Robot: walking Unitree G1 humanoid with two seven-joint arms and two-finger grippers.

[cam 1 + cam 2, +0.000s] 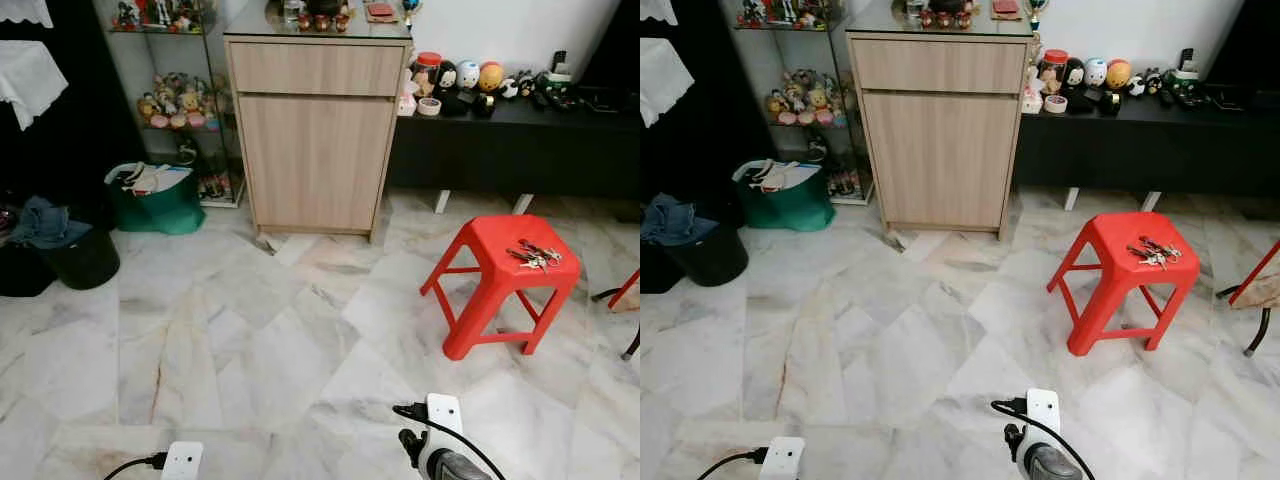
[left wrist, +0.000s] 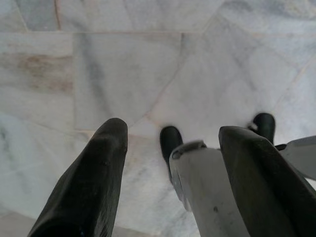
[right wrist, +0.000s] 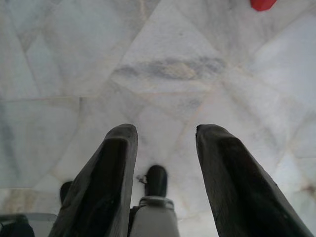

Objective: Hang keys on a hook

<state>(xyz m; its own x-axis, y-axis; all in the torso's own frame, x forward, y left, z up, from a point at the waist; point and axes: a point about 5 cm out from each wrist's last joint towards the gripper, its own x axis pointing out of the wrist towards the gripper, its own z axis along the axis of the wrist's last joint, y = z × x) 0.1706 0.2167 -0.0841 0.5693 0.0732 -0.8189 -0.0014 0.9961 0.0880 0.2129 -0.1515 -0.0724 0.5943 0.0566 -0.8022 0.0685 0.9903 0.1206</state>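
While keys rest on stool, hanging fingers parted

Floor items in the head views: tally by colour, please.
Red plastic stool: 1
Green bin: 1
Black bucket: 1
Light wood cabinet: 1
Total: 4
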